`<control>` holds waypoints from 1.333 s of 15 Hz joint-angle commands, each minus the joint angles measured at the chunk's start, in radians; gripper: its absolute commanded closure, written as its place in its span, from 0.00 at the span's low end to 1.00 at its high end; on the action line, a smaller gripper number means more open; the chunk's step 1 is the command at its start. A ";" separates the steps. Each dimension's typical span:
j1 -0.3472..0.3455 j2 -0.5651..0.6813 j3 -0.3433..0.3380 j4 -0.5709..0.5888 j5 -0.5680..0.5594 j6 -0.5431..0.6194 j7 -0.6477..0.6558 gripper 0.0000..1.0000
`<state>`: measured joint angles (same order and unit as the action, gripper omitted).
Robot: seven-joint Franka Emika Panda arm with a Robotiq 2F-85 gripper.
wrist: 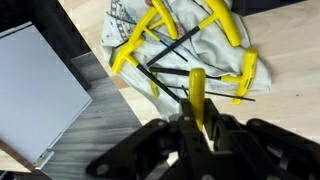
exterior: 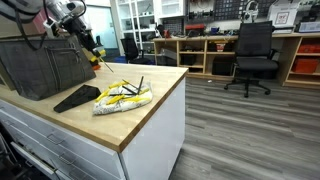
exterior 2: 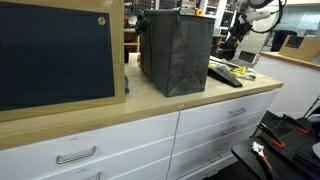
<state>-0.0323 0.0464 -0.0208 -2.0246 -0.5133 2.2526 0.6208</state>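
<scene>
Wrist view: the gripper [wrist: 198, 130] has its jaws pinched on a yellow-handled key [wrist: 197, 92], held above the countertop [wrist: 290, 60]. The key's long axis runs straight out from the jaws. Its far end points at the cloth [wrist: 215, 50] beyond, where other yellow keys [wrist: 225, 20] lie crossed. In an exterior view, a grey bin [exterior: 40, 65] stands to the left.

T-handle hex key [wrist: 197, 92]: glossy yellow plastic handle. Loose hex keys [wrist: 228, 25]: same yellow plastic, thin dark metal shafts. Cloth [wrist: 205, 60]: white, printed, crumpled. Countertop [wrist: 290, 105]: light wood, smooth, matt. Black gripper [wrist: 200, 135]: matt finish.
</scene>
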 commanded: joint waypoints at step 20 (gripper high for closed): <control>0.056 0.321 -0.057 0.104 -0.377 -0.038 0.225 0.96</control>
<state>0.0048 0.3692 -0.0879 -1.9113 -0.9146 2.2342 0.8698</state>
